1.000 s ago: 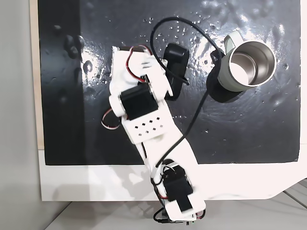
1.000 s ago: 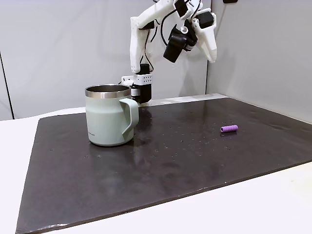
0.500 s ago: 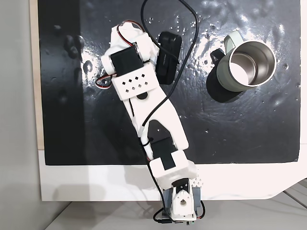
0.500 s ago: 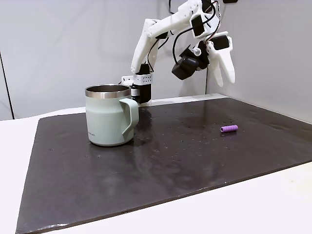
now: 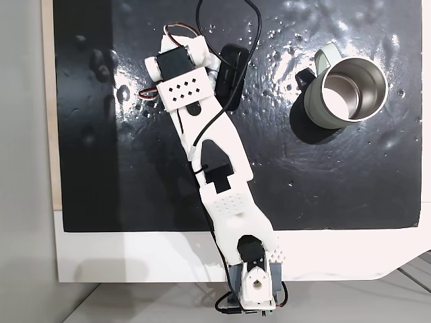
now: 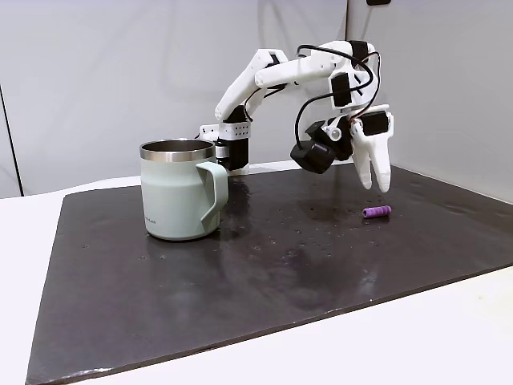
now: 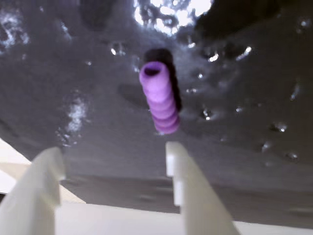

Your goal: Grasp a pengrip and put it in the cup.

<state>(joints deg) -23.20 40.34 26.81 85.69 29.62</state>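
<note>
The jaws (image 7: 112,156) stand wide apart and hold nothing; in the wrist view their two white fingertips (image 7: 49,164) point at the mat, with the pengrip (image 7: 159,98) lying on it just beyond them. In a fixed view from the side, the jaws (image 6: 375,180) hang above the pengrip (image 6: 376,212), not touching it, fingers pointing down. The pengrip lies on its side on the black mat (image 6: 264,273) that covers the desk. The cup (image 6: 180,191) stands upright on the mat, well apart from it. From above, the arm (image 5: 209,161) stretches across the mat and the cup (image 5: 343,93) stands to its right.
</note>
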